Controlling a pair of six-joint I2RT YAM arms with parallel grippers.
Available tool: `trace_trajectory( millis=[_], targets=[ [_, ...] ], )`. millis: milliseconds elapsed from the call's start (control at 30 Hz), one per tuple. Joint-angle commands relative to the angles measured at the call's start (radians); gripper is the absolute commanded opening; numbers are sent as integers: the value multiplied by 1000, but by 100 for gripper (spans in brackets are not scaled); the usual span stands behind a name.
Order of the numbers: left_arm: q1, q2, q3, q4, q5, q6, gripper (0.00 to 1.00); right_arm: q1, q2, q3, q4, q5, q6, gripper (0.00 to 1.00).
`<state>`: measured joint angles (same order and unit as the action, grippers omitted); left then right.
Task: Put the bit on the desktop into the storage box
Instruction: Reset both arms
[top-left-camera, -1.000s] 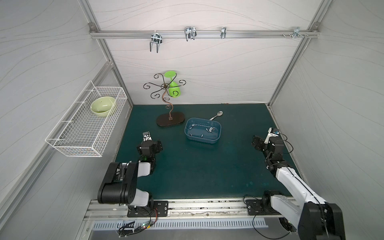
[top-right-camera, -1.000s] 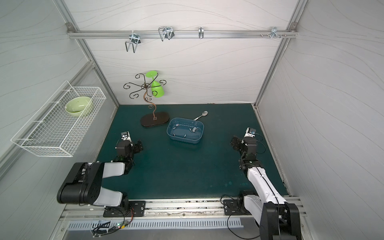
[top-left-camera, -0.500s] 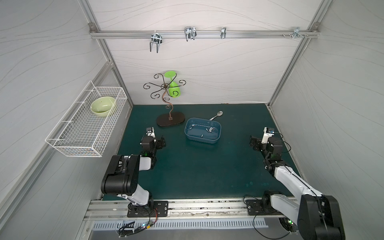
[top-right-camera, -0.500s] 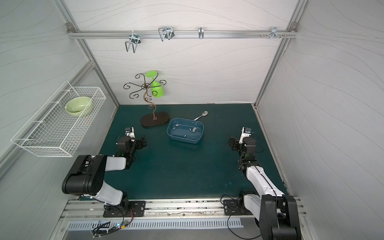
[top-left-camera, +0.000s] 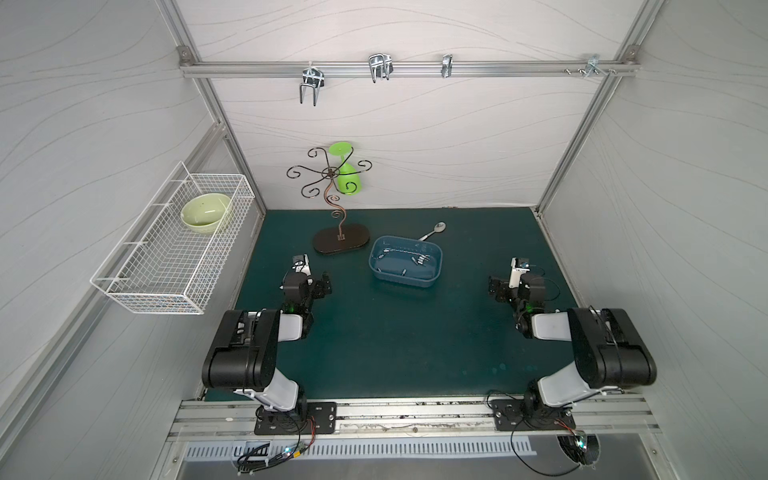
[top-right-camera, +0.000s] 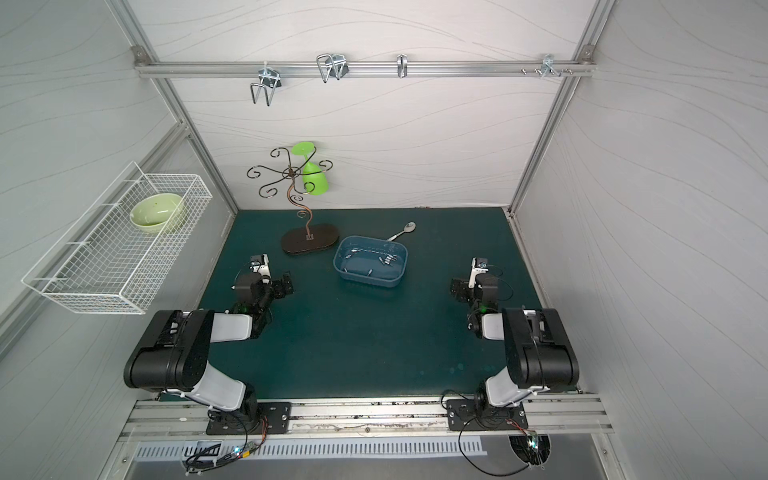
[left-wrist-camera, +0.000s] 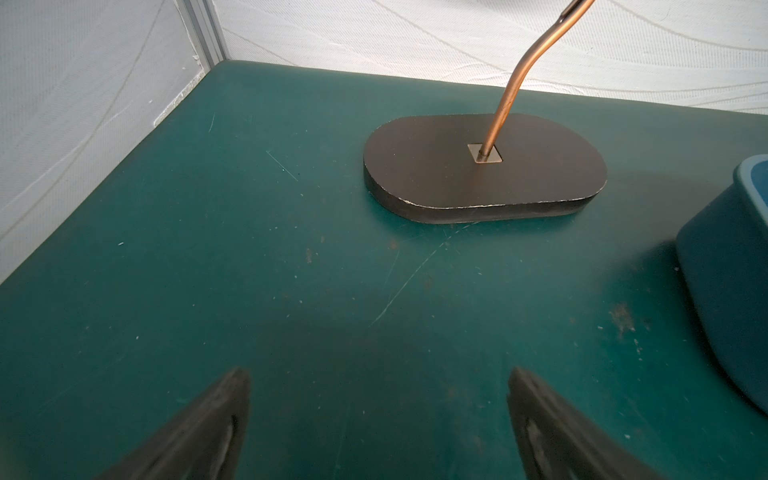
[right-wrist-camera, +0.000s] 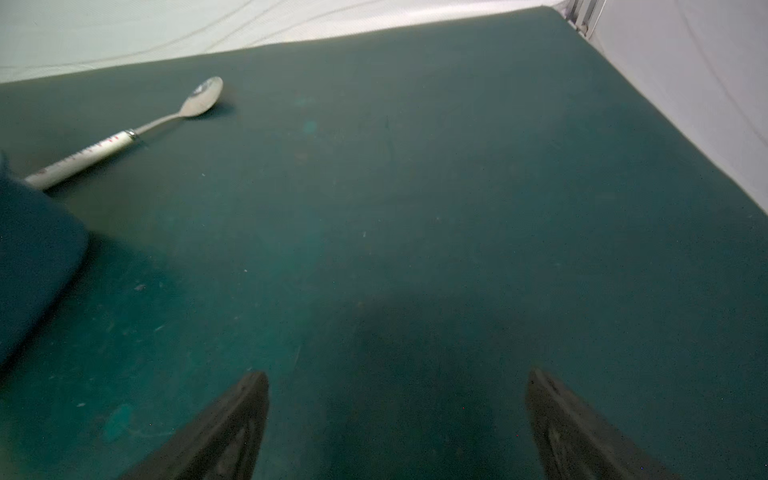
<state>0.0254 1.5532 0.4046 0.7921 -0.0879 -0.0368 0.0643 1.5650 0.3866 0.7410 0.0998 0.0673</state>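
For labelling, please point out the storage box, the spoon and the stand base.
storage box (top-left-camera: 405, 281): a top view, front outer wall.
spoon (right-wrist-camera: 95, 151): right wrist view, white handle.
stand base (left-wrist-camera: 428, 178): left wrist view, top face.

Open desktop (top-left-camera: 395, 332) lies before the storage box (top-left-camera: 403, 279); stand base (top-left-camera: 353, 245) and spoon (top-left-camera: 439, 227) seemingly crowd behind.

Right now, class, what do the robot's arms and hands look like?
The left arm and right arm match: bulky black joints, pale grey shells, black base plates trailing thin black cables. The left hand and right hand each have two dark, tapered fingers.
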Motion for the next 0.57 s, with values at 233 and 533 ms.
trace_trajectory(
  millis=[233,533],
  targets=[
    [2,-2,20,32,14,7,100,40,0,51,48,43,-45,99],
    [2,-1,19,33,14,6,100,40,0,51,53,44,-46,99]
  ],
)
